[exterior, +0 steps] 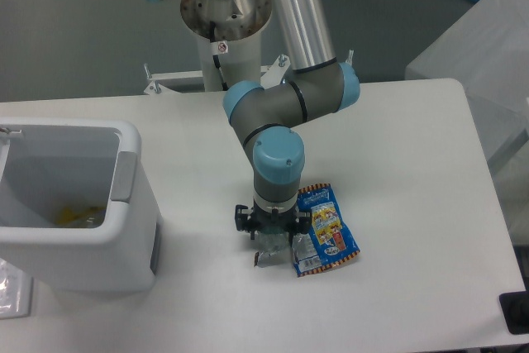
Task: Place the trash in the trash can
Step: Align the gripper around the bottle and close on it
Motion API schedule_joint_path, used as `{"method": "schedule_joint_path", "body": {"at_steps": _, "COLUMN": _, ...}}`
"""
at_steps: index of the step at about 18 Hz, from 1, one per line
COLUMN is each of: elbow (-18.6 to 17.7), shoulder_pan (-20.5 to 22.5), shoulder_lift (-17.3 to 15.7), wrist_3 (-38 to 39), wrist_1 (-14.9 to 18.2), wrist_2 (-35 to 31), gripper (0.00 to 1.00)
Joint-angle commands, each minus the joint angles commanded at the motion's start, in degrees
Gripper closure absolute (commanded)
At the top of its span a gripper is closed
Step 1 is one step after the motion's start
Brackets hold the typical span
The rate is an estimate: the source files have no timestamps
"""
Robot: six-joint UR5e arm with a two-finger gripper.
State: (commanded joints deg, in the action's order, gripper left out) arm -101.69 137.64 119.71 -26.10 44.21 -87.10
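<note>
Clear crumpled plastic, that's what sits under the two-finger gripper [273, 241] right now: the small crushed clear plastic wrapper [271, 247] lying on the white table [413, 171], with the gripper down low over it. The wrist blocks the fingertips, so I cannot tell whether they're spread or already pinching the plastic. Just beside the clear wrapper, touching or overlapping its right edge, lies the blue printed snack wrapper [327, 228]. The white boxy trash can [99, 229] with the grey side panel stands well apart to the left, something yellow visible inside. Risks from here: crushed plastic is slippery and springy, so a shallow pinch could let it squirt out; the blue wrapper may get snagged and dragged along; a low carry could clip the can's rim
</note>
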Motion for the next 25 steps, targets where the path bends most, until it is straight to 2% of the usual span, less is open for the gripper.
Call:
{"method": "schedule_joint_path", "body": {"at_steps": 10, "elbow": 0.0, "shoulder_pan": 0.0, "shoulder_lift": -0.3, "wrist_3": -0.1, "wrist_1": 0.1, "wrist_2": -0.1, "gripper": 0.3}}
{"method": "schedule_joint_path", "body": {"at_steps": 12, "elbow": 0.0, "shoulder_pan": -0.1, "shoulder_lift": -0.3, "wrist_3": -0.1, "wrist_1": 0.1, "wrist_2": -0.1, "gripper": 0.33}}
{"method": "schedule_joint_path", "body": {"at_steps": 23, "elbow": 0.0, "shoulder_pan": -0.1, "shoulder_lift": -0.3, "wrist_3": -0.2, "wrist_1": 0.2, "wrist_2": -0.2, "gripper": 0.34}}
{"method": "schedule_joint_path", "body": {"at_steps": 25, "elbow": 0.0, "shoulder_pan": -0.1, "shoulder_lift": -0.4, "wrist_3": -0.2, "wrist_1": 0.2, "wrist_2": -0.2, "gripper": 0.37}}
